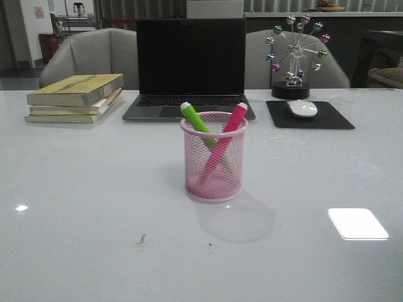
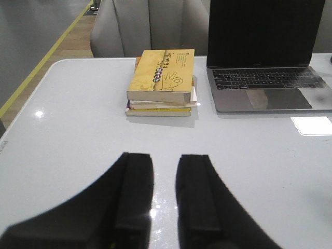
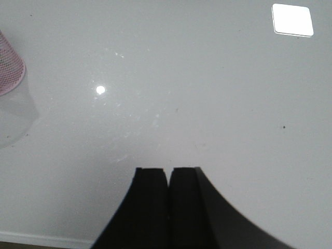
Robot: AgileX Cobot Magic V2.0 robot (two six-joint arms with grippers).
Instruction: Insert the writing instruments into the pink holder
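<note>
The pink holder (image 1: 214, 157) stands at the middle of the white table. Inside it lean the green marker (image 1: 196, 119) and the pink marker (image 1: 231, 124), crossed, their pale cap ends sticking up above the rim. Neither arm shows in the front view. My left gripper (image 2: 165, 161) hovers open over bare table near the books, nothing between its fingers. My right gripper (image 3: 168, 172) is shut on nothing over bare table; an edge of the holder (image 3: 9, 67) shows at the side of that view.
A stack of books (image 1: 74, 97) lies at the back left, an open laptop (image 1: 190, 69) behind the holder, a white mouse (image 1: 302, 108) on a black pad (image 1: 308, 116) and a ball ornament (image 1: 295, 56) at the back right. Chairs stand beyond the table.
</note>
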